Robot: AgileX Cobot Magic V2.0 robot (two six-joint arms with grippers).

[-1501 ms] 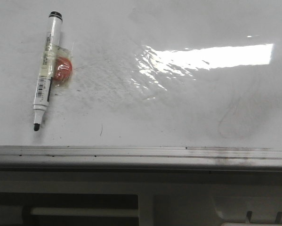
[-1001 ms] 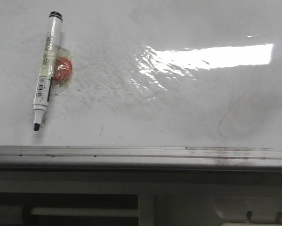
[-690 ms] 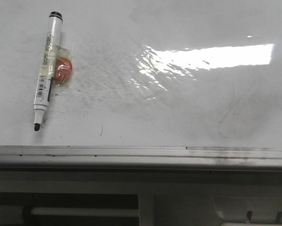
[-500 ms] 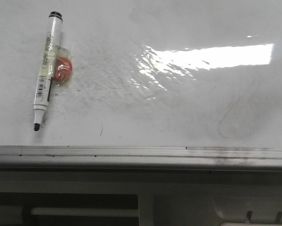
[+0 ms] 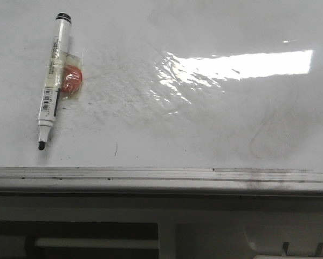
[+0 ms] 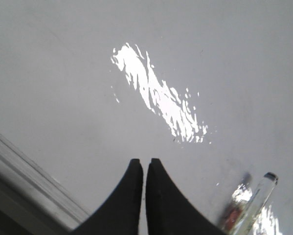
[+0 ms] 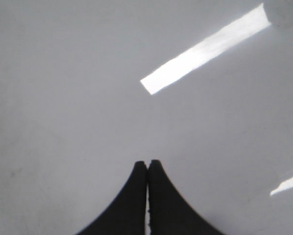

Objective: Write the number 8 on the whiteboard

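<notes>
Whiteboard: the whiteboard (image 5: 204,129) is glossy white and fills most of the front view; it carries grey smears and a bright reflection of a lamp toward its right side.
Number 8: no black two-loop outline shows on the board; only a faint grey loop-shaped smudge (image 5: 272,137) lies near the lower right part of the board, and a short dark tick (image 5: 116,149) lies close to the lower edge.
Rail: a silver metal rail (image 5: 161,175) runs along the lower edge of the board.
Marker: a white marker (image 5: 53,81) with black tip lies flat near the upper left corner of the board, the tip pointing toward the lower edge, the black end cap toward the upper edge.
Red piece: a small red-orange lump (image 5: 71,79) is fixed to the marker's barrel with clear tape, touching its right side.
Left gripper: the left gripper (image 6: 144,164) hangs above bare board, its two black fingers almost together with only a thin slit between them, holding nothing; in its wrist view the rail is near and a blurred part of the taped marker shows at the picture's edge.
Right gripper: the right gripper (image 7: 147,164) is over plain board, fingers pressed together, nothing between them.
</notes>
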